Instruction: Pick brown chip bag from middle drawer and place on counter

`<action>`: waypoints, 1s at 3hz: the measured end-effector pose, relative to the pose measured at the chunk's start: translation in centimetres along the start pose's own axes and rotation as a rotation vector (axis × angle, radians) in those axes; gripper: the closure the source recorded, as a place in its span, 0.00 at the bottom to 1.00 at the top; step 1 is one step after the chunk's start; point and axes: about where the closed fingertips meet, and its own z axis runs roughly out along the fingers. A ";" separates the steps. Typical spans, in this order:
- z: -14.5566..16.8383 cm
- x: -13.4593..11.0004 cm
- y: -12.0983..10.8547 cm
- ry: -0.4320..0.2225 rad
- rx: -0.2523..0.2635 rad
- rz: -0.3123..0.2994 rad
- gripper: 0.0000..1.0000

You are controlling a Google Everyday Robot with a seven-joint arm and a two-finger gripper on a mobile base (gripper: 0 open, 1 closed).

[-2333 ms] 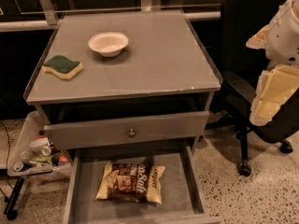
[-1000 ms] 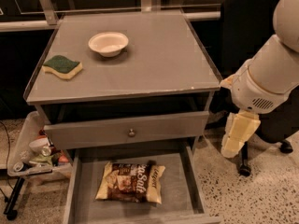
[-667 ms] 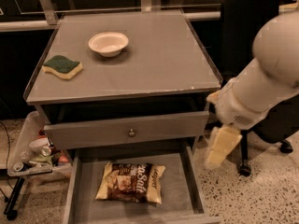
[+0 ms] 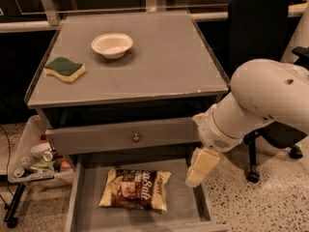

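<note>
The brown chip bag (image 4: 136, 189) lies flat on the floor of the open middle drawer (image 4: 186, 204), left of centre, lettering up. My gripper (image 4: 201, 166) hangs pointing down from the white arm (image 4: 260, 100) above the drawer's right rear corner, to the right of the bag and apart from it. It holds nothing. The grey counter (image 4: 164, 62) is the cabinet top above.
A white bowl (image 4: 112, 44) and a green-and-yellow sponge (image 4: 64, 68) sit on the counter's left half. A shut drawer front with a round knob (image 4: 136, 137) is above the open drawer. A black chair (image 4: 258, 30) stands at right, a cluttered cart (image 4: 33, 161) at left.
The arm has swung in from the right and down, bringing the gripper leftward to over the drawer's right side. The bag, bowl and sponge have not moved.
</note>
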 end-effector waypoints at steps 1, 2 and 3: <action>0.3 -0.1 0.1 -0.007 -0.001 0.003 0.00; 5.1 -1.3 0.5 -0.040 -0.038 0.019 0.00; 13.1 -3.2 1.2 -0.089 -0.085 0.039 0.00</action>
